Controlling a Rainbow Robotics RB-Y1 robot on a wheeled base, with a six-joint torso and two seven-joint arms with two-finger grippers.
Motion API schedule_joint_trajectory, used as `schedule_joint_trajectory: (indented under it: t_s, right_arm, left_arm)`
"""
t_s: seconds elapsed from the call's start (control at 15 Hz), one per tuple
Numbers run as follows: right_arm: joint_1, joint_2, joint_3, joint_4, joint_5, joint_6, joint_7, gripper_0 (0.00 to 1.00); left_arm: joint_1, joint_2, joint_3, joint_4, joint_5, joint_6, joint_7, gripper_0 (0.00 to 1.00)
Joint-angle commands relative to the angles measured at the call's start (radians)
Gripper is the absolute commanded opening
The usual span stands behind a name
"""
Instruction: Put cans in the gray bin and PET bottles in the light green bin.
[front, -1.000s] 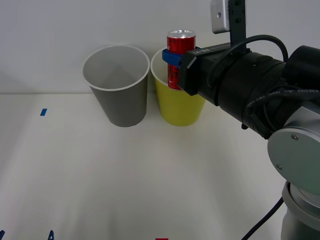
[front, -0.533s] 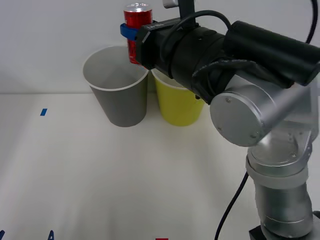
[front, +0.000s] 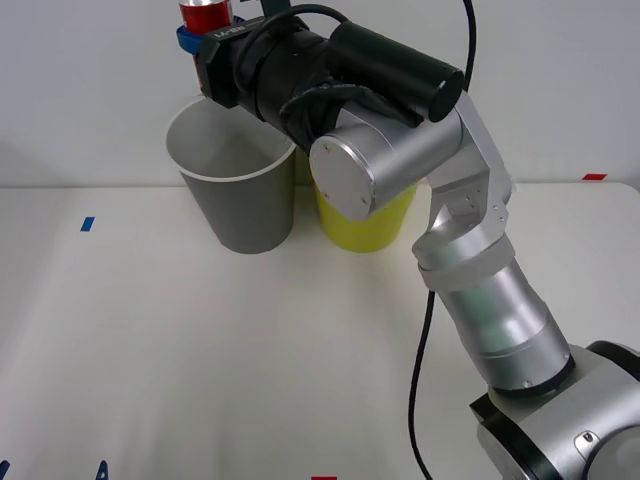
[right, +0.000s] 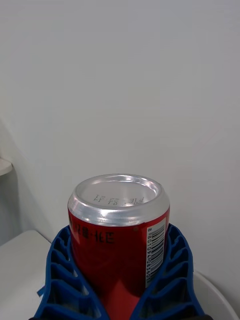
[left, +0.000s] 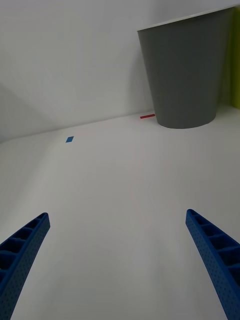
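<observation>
My right gripper (front: 196, 30) is shut on the red can (front: 205, 13), held upside down above the far left part of the gray bin (front: 238, 200). In the right wrist view the can (right: 118, 235) stands between the blue ribbed fingers (right: 62, 280), its silver bottom showing. The light green bin (front: 362, 222) stands just right of the gray one, mostly behind my right arm. My left gripper (left: 120, 260) hangs open low over the table near its front left, with the gray bin (left: 185, 75) ahead of it.
A small blue tape mark (front: 87, 224) lies on the white table left of the bins, and a red mark (front: 594, 177) at the far right. A white wall rises right behind the bins.
My right arm has swung left with the can, from over the light green bin to above the gray bin.
</observation>
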Motion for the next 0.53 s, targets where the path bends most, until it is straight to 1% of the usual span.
schedule_joint_trajectory:
  t_s: [0.07, 0.33, 0.53]
  right_arm:
    - [-0.043, 0.005, -0.001, 0.08, -0.001, -0.064, 0.002, 0.0]
    - [-0.118, 0.013, -0.011, 0.161, -0.003, -0.071, -0.006, 0.0]
    - [-0.134, 0.024, -0.011, 0.241, -0.006, -0.143, 0.003, 0.0]
  left_arm:
    - [0.0, 0.0, 0.0, 0.0, 0.0, 0.0, 0.0, 0.92]
    - [0.0, 0.0, 0.0, 0.0, 0.0, 0.0, 0.0, 0.92]
    - [0.0, 0.0, 0.0, 0.0, 0.0, 0.0, 0.0, 0.92]
